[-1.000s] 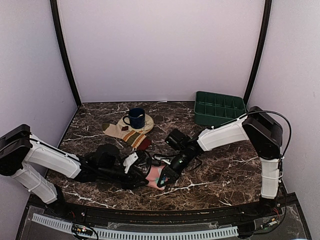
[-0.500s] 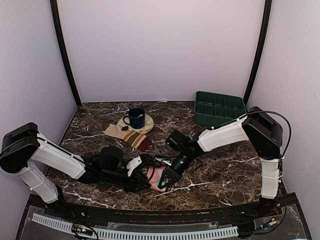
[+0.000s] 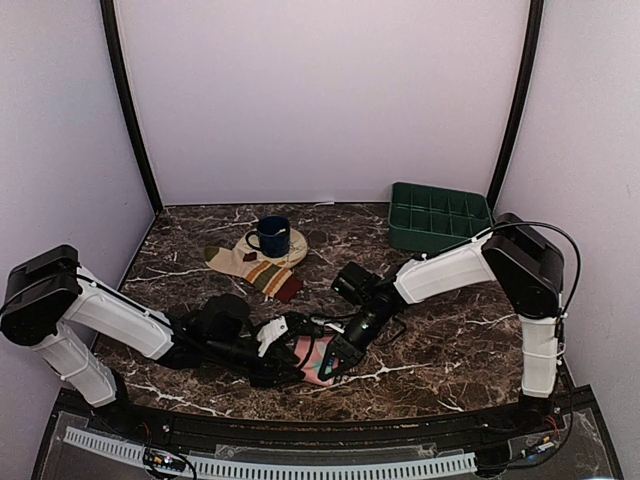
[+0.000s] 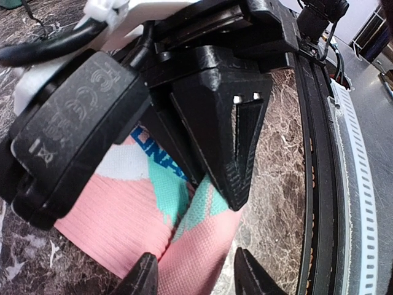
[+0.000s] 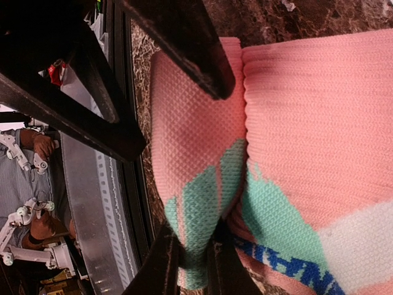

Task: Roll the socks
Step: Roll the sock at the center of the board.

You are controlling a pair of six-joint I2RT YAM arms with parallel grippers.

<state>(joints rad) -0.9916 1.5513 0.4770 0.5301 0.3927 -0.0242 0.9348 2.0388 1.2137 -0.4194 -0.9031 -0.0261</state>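
Observation:
The pink sock [image 3: 318, 362] with mint patches lies near the table's front edge, its end folded over. My right gripper [image 5: 193, 261] is shut on a mint patch of that folded end [image 5: 196, 147]; in the top view this gripper [image 3: 334, 362] is at the sock's right. My left gripper [image 4: 199, 279] is open and straddles the same fold [image 4: 196, 252], with bare marble between one finger [image 4: 258, 276] and the fabric. It reaches in from the left [image 3: 288, 352]. The cream striped sock [image 3: 258, 270] lies flat further back, untouched.
A blue mug [image 3: 270, 236] stands on a round tan coaster [image 3: 294, 245] just behind the striped sock. A green compartment tray [image 3: 438, 215] sits at the back right. The table's black front rail [image 4: 319, 184] runs close beside the pink sock.
The left arm has moved slightly toward the front edge, its gripper still over the pink sock's fold. The right gripper and the sock shifted slightly toward the front edge.

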